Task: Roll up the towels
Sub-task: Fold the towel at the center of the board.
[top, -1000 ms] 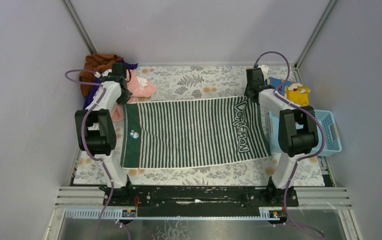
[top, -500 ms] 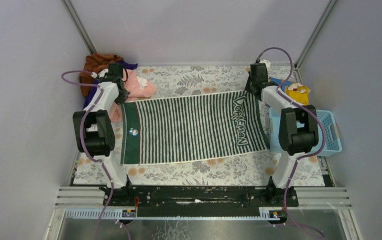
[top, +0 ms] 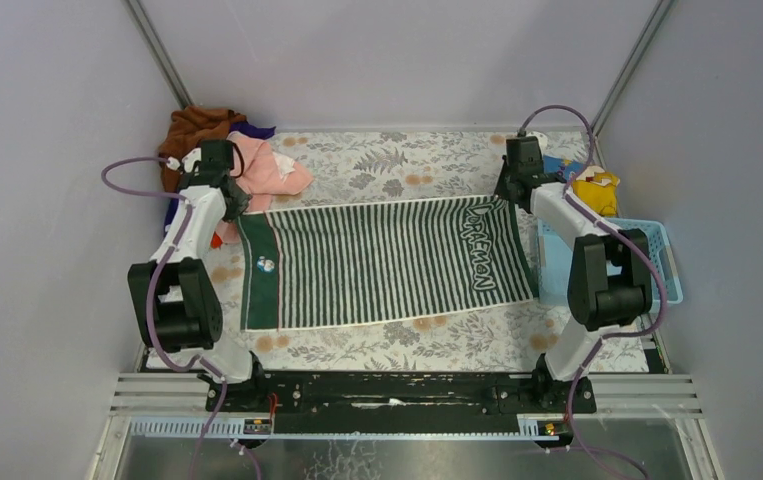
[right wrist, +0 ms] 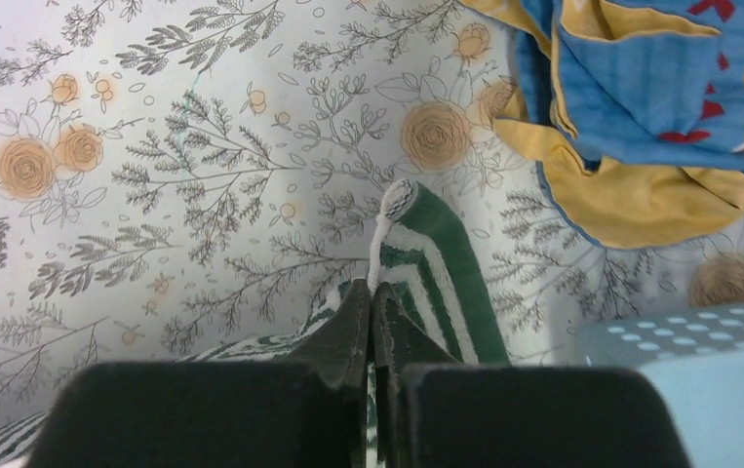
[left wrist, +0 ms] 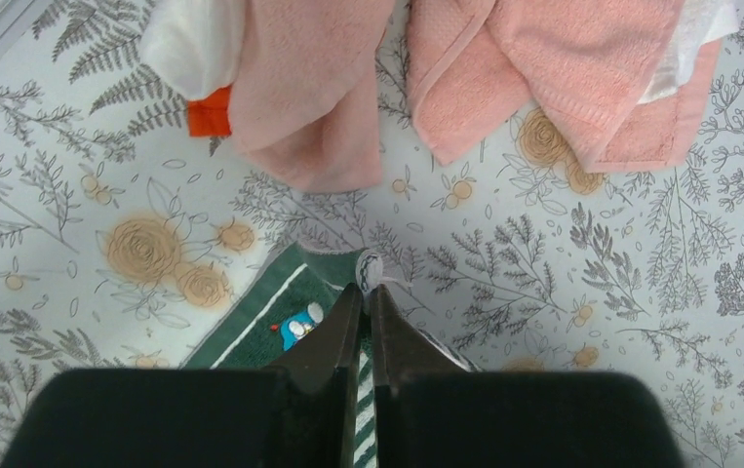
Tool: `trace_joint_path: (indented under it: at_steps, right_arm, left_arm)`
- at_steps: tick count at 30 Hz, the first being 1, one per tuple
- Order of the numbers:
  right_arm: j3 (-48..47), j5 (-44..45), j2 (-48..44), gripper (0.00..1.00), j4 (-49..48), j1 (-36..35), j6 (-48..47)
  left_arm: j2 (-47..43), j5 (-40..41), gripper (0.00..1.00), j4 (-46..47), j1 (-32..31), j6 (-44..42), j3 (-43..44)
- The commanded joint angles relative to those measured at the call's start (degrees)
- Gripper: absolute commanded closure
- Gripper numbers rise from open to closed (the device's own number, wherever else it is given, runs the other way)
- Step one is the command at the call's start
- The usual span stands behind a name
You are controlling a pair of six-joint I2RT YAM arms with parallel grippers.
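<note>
A green and white striped towel [top: 377, 262] lies spread across the flowered table, its near edge flat and its far edge held up. My left gripper [top: 240, 209] is shut on the towel's far left corner [left wrist: 370, 268]; a small blue figure [left wrist: 298, 325] shows on its green border. My right gripper [top: 504, 194] is shut on the far right corner [right wrist: 397, 205], next to the lettered end [top: 480, 250].
Pink towels [top: 275, 168] and a brown cloth [top: 197, 128] are heaped at the back left, also in the left wrist view [left wrist: 543, 68]. A blue and yellow cloth [right wrist: 660, 107] lies at the back right. A light blue basket [top: 659, 262] stands at the right edge.
Both grippers have raised the towel's far corners a little; the left arm swung slightly outward to the left and the towel lies much as before.
</note>
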State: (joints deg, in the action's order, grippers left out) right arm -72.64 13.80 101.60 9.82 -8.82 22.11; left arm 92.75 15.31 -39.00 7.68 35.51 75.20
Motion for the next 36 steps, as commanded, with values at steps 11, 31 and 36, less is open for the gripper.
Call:
trace_joint_path:
  at_steps: [11, 31, 36]
  right_arm:
    - [-0.8, -2.6, -4.4, 1.0, -3.3, 0.9, 1.7]
    - [-11.2, -1.4, 4.4, 1.0, -4.9, 0.9, -0.8]
    - [-12.2, -1.5, 5.5, 1.0, -5.9, 0.9, -1.1]
  left_arm:
    - [-3.4, 2.3, 1.0, 1.2, 5.2, -0.7, 1.8]
    - [6.0, -0.6, 1.0, 2.5, 5.2, -1.5, 10.6]
    - [7.8, -1.3, 1.0, 3.0, 5.2, -1.8, 12.1]
